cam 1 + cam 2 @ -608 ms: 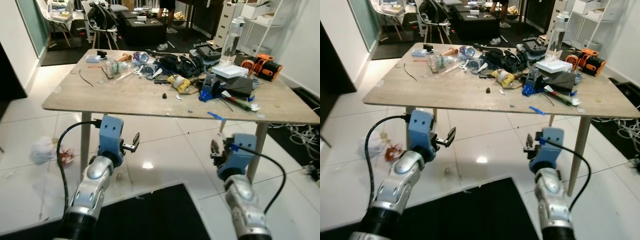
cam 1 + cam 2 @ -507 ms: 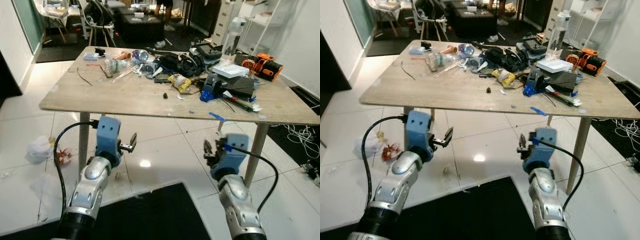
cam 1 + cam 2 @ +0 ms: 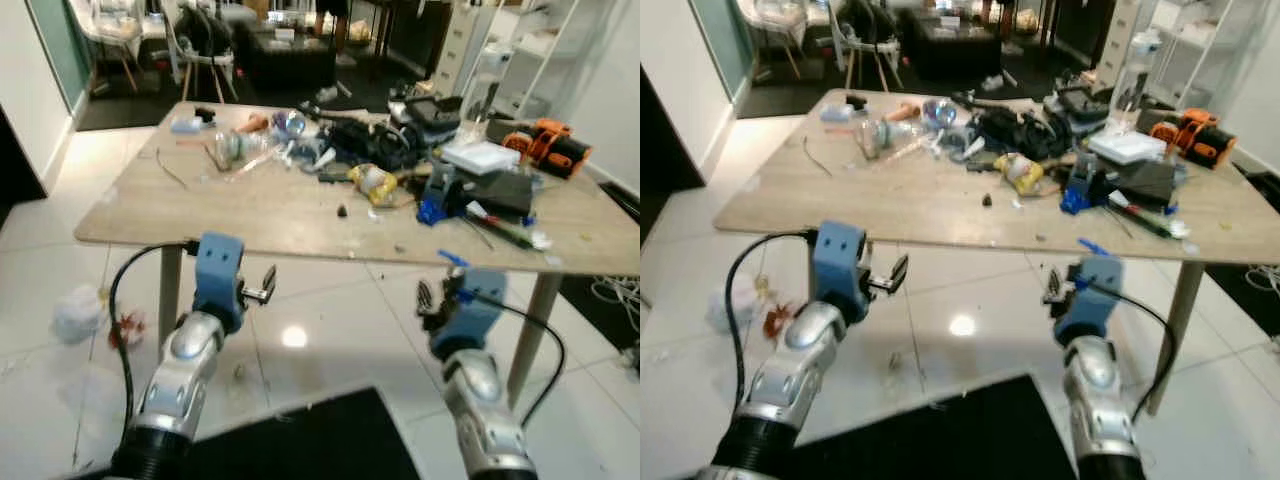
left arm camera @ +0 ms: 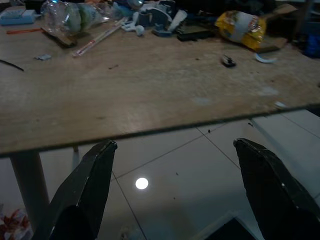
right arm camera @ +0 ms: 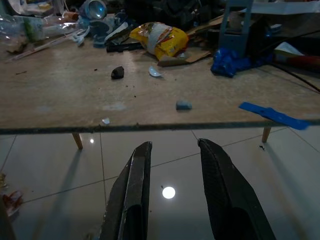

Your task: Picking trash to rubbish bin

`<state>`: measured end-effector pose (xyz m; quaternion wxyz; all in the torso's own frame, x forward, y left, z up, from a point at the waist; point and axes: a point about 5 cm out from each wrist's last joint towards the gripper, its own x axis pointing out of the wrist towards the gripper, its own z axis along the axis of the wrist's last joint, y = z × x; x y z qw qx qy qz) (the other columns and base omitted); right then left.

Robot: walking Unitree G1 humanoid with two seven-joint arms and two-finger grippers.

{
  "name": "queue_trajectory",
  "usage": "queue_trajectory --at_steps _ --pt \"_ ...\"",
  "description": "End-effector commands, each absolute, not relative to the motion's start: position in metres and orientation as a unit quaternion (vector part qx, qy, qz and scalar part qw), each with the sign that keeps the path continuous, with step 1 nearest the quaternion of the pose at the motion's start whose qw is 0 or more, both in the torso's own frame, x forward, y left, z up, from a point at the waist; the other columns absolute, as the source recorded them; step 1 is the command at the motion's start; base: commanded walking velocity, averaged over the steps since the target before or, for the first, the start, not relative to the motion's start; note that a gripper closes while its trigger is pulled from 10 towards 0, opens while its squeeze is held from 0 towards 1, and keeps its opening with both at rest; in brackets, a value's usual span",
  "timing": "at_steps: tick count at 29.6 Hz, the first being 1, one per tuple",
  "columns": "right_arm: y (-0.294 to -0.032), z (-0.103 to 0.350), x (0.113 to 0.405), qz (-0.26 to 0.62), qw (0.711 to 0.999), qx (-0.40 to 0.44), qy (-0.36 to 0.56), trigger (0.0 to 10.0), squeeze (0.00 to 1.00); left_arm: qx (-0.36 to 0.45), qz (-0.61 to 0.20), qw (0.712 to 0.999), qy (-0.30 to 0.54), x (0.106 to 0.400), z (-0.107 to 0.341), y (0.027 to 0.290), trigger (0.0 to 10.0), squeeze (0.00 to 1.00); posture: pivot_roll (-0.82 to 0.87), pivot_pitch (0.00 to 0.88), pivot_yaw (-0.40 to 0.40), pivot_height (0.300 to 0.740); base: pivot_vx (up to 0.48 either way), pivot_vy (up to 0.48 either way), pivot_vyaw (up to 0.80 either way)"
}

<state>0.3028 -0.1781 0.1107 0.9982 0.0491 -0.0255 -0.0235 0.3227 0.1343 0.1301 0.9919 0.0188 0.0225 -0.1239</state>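
Wooden table [image 3: 230, 215]: stood ahead on white tiled floor [image 3: 330, 325], top cluttered along far half.

Yellow snack packet [image 3: 377, 183]: lay crumpled near centre of tabletop, just beside black tangle of gear [image 3: 365, 140]. Seen also from right wrist [image 5: 160, 39].

Clear plastic bottle [image 3: 232, 147]: lay on its side toward far left of tabletop, among small scraps.

Small dark lump [image 5: 117, 73]: lay alone on bare wood, near yellow snack packet.

Blue vise-like tool [image 3: 442, 195]: stood right of packet. Strip of blue tape [image 5: 272, 115]: lay flat at near table edge.

Orange power tool [image 3: 555, 145]: rested at far right of tabletop. Tall clear bottle [image 3: 482, 95]: stood upright behind clutter.

White crumpled bag [image 3: 77, 312]: lay on floor left of table leg, just beside red scrap [image 3: 128, 328].

Left gripper [image 3: 262, 288]: held short of table edge, in front of left leg, fingers [image 4: 95, 185] spread wide, released, grasping nothing.

Right gripper [image 3: 425, 298]: held in front of table edge toward right, 2 fingers [image 5: 135, 190] slightly parted, narrow gap between, grasping nothing.

Dark mat [image 3: 300, 445]: lay on floor nearest, between both arms.
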Motion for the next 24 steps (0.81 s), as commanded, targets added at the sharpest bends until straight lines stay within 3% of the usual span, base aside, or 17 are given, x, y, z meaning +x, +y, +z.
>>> queue_trajectory --at_steps 1,24 --pt "-0.1836 0.1092 0.3016 -0.032 0.998 0.045 -0.023 10.0 0.0 0.024 -0.127 0.991 0.029 0.3216 0.1283 0.1338 10.0 0.0 -0.1 0.049 -0.004 0.74 0.341 0.0 0.0" --pt "-0.1841 0.1073 0.3005 -0.032 0.998 0.044 -0.018 10.0 0.0 0.028 -0.136 0.99 0.032 0.3207 0.1289 0.1315 10.0 0.0 -0.1 0.054 -0.003 0.74 0.341 0.0 0.0"
